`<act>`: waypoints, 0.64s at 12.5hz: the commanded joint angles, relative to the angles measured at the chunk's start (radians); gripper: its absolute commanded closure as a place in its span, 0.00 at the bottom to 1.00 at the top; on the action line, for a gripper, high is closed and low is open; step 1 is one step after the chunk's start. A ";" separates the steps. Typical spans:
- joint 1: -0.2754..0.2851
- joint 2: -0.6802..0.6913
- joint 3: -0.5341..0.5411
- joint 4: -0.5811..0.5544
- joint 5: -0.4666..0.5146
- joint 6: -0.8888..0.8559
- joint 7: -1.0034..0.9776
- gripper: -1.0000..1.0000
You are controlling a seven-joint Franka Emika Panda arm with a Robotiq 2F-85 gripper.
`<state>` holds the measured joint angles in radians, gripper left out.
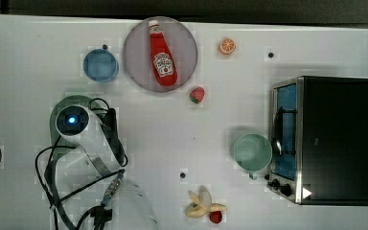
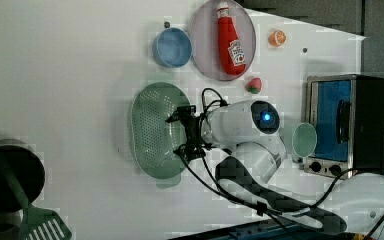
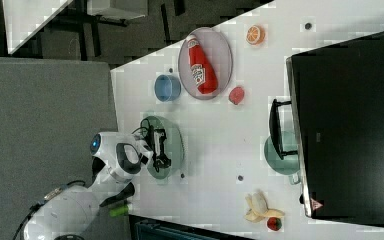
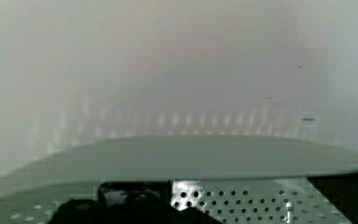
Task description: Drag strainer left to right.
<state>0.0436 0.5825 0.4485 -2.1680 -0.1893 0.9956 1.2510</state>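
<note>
The strainer is a large pale green oval colander with a grid of small holes, lying on the white table. My gripper hangs over the rim on the left view's right side of it, reaching into the bowl. In the right view the gripper sits over the strainer in the same way. From above, my arm covers most of the strainer, leaving a green edge. The wrist view looks along the strainer's broad rim, with the perforated wall just behind it.
A grey plate carries a ketchup bottle, with a blue bowl beside it. An orange slice, a strawberry, a banana, a mint-green cup and a toaster oven fill the top view's right.
</note>
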 commanded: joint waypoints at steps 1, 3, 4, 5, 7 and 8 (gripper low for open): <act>-0.007 -0.072 -0.029 -0.034 0.023 0.012 0.036 0.00; -0.025 -0.093 -0.045 -0.067 0.023 0.015 0.031 0.00; -0.032 -0.100 -0.055 -0.079 0.023 0.017 0.028 0.00; -0.039 -0.105 -0.065 -0.088 0.022 0.024 0.026 0.00; -0.055 -0.111 -0.082 -0.099 0.022 0.035 0.016 0.00; -0.066 -0.115 -0.088 -0.106 0.022 0.038 0.000 0.00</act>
<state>0.0116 0.5093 0.3728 -2.2578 -0.1527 1.0420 1.2500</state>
